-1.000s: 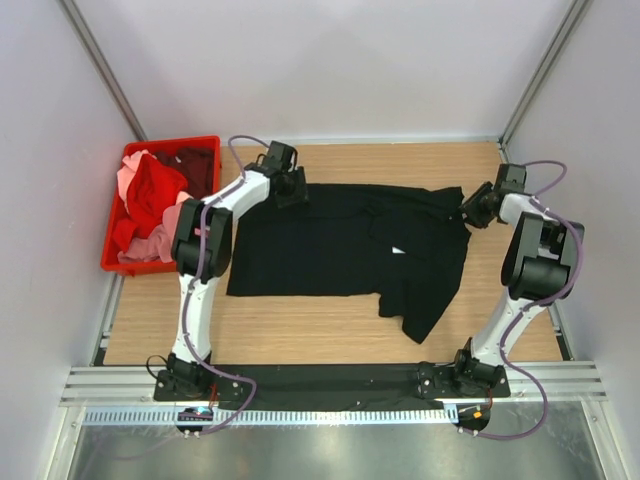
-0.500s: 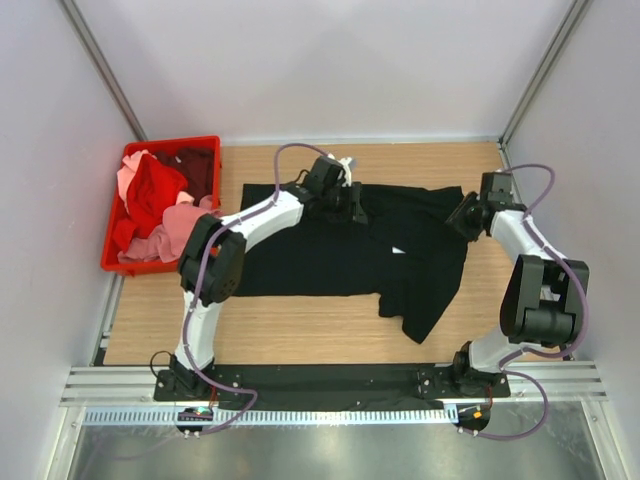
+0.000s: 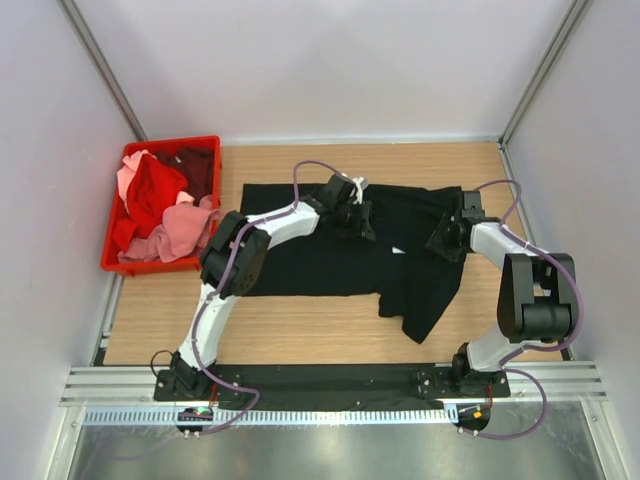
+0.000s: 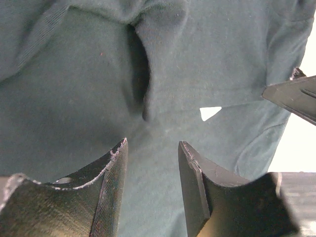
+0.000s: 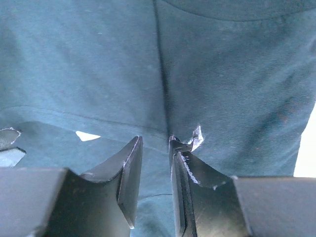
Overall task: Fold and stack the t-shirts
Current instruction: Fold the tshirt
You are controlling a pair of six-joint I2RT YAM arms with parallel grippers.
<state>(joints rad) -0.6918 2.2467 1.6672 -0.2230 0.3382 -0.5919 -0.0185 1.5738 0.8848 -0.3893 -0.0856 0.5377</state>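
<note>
A black t-shirt (image 3: 330,255) lies spread on the wooden table, with one part hanging toward the near edge at the right. Its small white label (image 3: 398,250) shows near the middle, and also in the left wrist view (image 4: 210,112) and the right wrist view (image 5: 87,135). My left gripper (image 3: 360,220) is over the shirt's upper middle, open (image 4: 152,143), with only cloth and a raised fold (image 4: 148,79) below it. My right gripper (image 3: 440,245) is over the shirt's right side, open by a narrow gap (image 5: 155,140), with nothing between the jaws.
A red plastic crate (image 3: 205,142) stands at the far left of the table and holds red (image 3: 155,190), pink (image 3: 185,225) and dark maroon (image 3: 197,165) shirts. Grey walls close in the back and both sides. Bare wood (image 3: 300,325) lies in front of the shirt.
My left gripper has moved right from the shirt's upper edge, left of the middle, to its upper middle. My right gripper has moved left from the shirt's right edge onto the cloth. The shirt lies much as before.
</note>
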